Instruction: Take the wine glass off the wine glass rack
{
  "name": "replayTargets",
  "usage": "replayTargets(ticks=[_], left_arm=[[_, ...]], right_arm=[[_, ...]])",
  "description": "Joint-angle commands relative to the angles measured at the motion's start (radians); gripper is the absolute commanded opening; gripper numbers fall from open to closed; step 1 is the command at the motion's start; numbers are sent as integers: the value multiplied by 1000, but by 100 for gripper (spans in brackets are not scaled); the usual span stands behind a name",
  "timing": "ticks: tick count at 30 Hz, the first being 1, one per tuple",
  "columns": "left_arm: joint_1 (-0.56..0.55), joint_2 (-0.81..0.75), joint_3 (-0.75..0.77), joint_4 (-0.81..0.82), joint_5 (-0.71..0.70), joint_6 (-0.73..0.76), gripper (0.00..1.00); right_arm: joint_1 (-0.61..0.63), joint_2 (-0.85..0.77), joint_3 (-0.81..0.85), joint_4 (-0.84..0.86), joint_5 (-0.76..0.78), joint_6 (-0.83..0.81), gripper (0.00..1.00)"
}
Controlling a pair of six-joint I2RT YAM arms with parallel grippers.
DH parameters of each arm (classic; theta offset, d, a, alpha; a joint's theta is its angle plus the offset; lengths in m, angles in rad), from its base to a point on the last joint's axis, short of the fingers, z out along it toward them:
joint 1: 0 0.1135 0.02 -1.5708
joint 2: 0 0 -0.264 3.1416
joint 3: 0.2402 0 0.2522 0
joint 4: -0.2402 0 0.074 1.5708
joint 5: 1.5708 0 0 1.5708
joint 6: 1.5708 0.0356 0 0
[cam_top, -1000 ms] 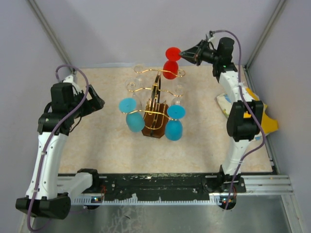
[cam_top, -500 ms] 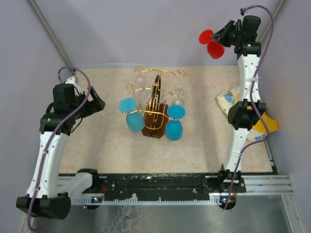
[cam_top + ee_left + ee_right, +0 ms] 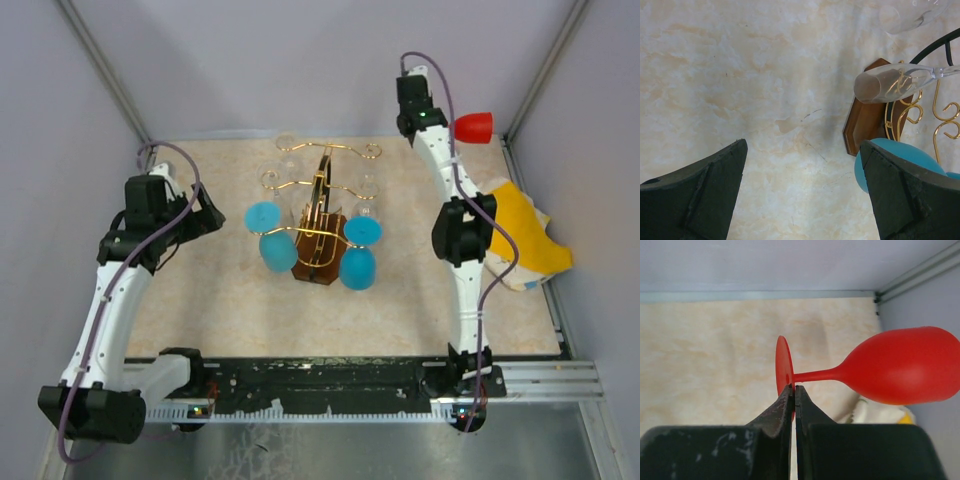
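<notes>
Wine glass (image 3: 910, 372), red: clear of the wine glass rack (image 3: 320, 210) and well apart from it, at about 2 o'clock from the rack in the overhead view, held in the air near the far right corner. It lies on its side, bowl pointing toward the right wall.

Right gripper (image 3: 794, 392): jaws pressed together on the lower edge of the glass's round foot. No other part of the glass is gripped.

Left gripper (image 3: 802, 200): jaws spread wide and holding nothing, at 9 o'clock from the rack, above the table (image 3: 200, 300).

Handling, by judgement: the glass looks light, stiff and smooth. A pinch on the thin foot rim leaves the bowl overhanging sideways, so it could pivot or slip. The stem, just under the bowl, would offer a surer hold. Whether it is glass or plastic cannot be told, so treat it as breakable.

Also on the rack: two blue glasses (image 3: 265, 215) and several clear glasses (image 3: 890, 85). A yellow cloth (image 3: 520, 235) lies at 3 o'clock from the rack.

Not verifiable: overhead, the right fingers and the glass's foot are hidden by the wrist. The bowl's mouth shows in neither view of the glass. The clear glasses are too faint to count. In the left wrist view the rack is cut off at the frame edge.
</notes>
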Motion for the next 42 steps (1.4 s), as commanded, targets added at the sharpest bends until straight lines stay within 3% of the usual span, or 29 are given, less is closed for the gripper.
replayTargets(ticks=[1,4,7,11,19,29,42], left_arm=[[3,-3,-30,78,52,2,99],[4,2,-46,102,58,-4,100],[4,10,-54,116,79,-13,99],[4,11,-56,132,81,-12,100],[4,45,-24,137,89,11,100],[4,78,-55,174,106,-8,100],[4,114,-54,175,76,17,100]], right_arm=[[17,28,-93,252,476,-266,0],[18,55,-144,344,595,-358,0],[16,85,-234,564,723,-540,0],[11,130,-285,721,773,-651,0],[-12,243,-291,858,804,-755,0],[-47,298,-310,821,780,-740,0],[-42,361,-277,601,694,-594,0]])
